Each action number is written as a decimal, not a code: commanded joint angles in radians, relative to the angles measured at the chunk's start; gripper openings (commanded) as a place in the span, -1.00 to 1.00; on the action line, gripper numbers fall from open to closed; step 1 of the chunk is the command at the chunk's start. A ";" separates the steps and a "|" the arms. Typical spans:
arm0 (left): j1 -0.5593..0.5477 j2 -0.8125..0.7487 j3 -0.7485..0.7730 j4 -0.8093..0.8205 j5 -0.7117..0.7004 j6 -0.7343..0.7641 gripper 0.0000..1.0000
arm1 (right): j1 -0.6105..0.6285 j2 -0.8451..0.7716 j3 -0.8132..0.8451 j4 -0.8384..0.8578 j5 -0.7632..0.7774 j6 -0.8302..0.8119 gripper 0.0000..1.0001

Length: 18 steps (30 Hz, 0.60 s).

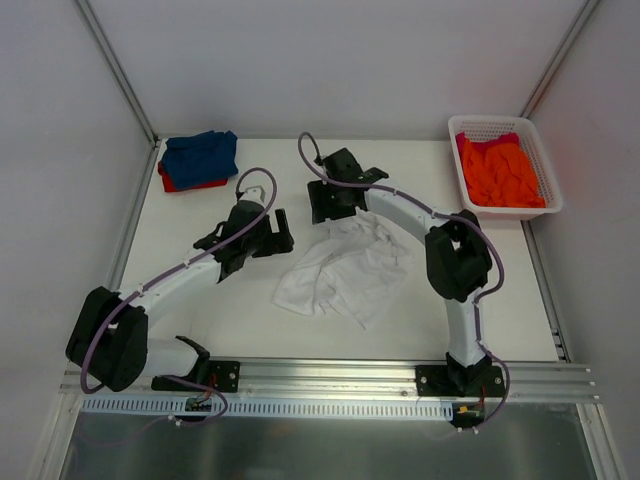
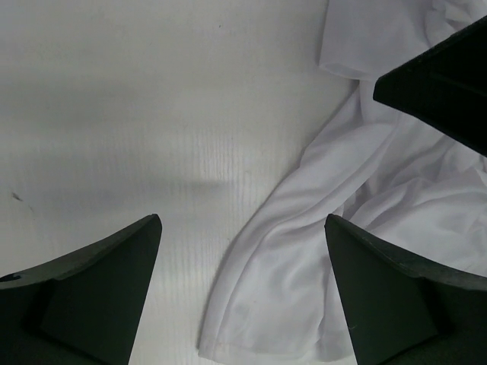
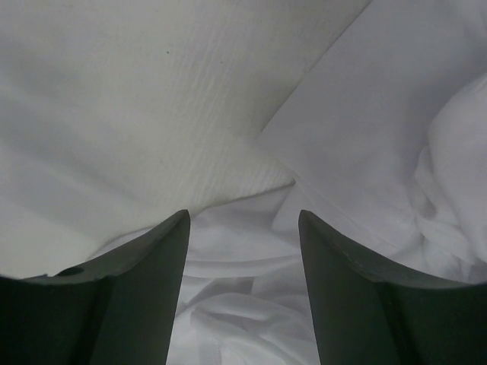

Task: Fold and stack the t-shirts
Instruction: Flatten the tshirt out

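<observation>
Two wrist views best show left gripper (image 2: 242,220), right gripper (image 3: 243,214) agape, seemingly empty.

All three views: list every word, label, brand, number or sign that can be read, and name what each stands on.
None: no readable text in any view.
The white t-shirt, blue t-shirt, red t-shirt under it, orange t-shirt and white basket are all plain.
The arms and the rail show no legible label.

Plain pale-grey walls (image 1: 330,60) enclose a flat white counter (image 1: 250,330); silver metal struts (image 1: 115,65) rise from its far corners, and an aluminium rail (image 1: 330,372) lines its near edge.
</observation>
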 commanded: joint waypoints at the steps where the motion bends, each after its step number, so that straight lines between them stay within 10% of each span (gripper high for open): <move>1: 0.004 -0.061 -0.060 0.017 0.003 -0.052 0.80 | 0.061 0.051 0.095 -0.064 0.169 -0.091 0.25; 18: 0.003 -0.165 -0.212 0.034 -0.005 -0.106 0.80 | 0.155 0.184 0.175 -0.049 0.482 -0.250 0.21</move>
